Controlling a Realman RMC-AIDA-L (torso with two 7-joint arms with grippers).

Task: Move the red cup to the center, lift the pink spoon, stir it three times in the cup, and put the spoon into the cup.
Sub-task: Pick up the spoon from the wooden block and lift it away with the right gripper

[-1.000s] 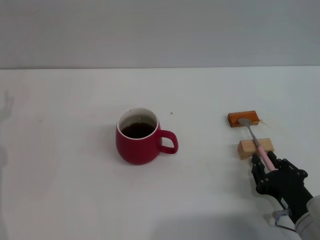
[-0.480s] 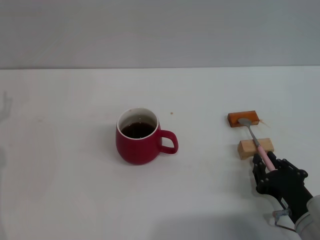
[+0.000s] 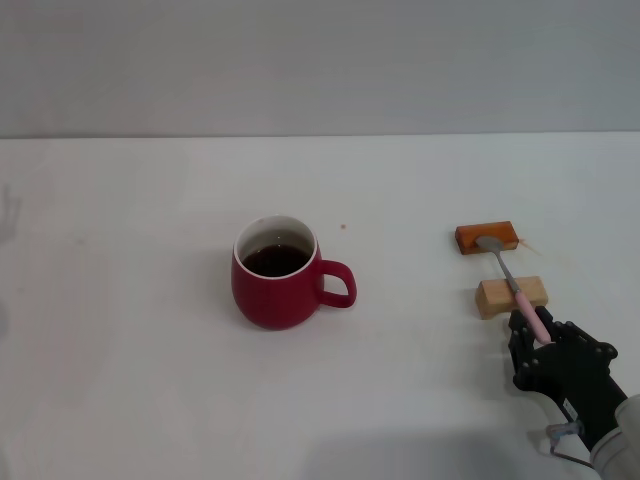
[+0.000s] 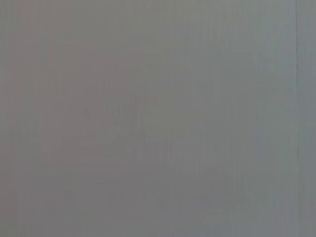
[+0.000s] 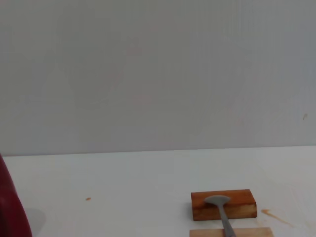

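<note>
The red cup (image 3: 278, 276) stands upright near the middle of the white table (image 3: 150, 380), its handle to the right and dark liquid inside; its edge also shows in the right wrist view (image 5: 9, 207). The pink spoon (image 3: 506, 273) lies across two wooden blocks, its grey bowl (image 5: 216, 200) on the orange-brown block. My right gripper (image 3: 541, 331) is at the near right, its black fingers closed on the spoon's pink handle end. My left gripper is out of view; the left wrist view shows only a grey surface.
The orange-brown block (image 3: 486, 236) and the tan block (image 3: 511, 295) lie to the right of the cup, with open table between them and the cup. A small orange speck (image 3: 343, 226) lies behind the cup. A grey wall (image 3: 320, 60) backs the table.
My right gripper has closed slightly at the spoon handle. The spoon, blocks and cup have not moved.
</note>
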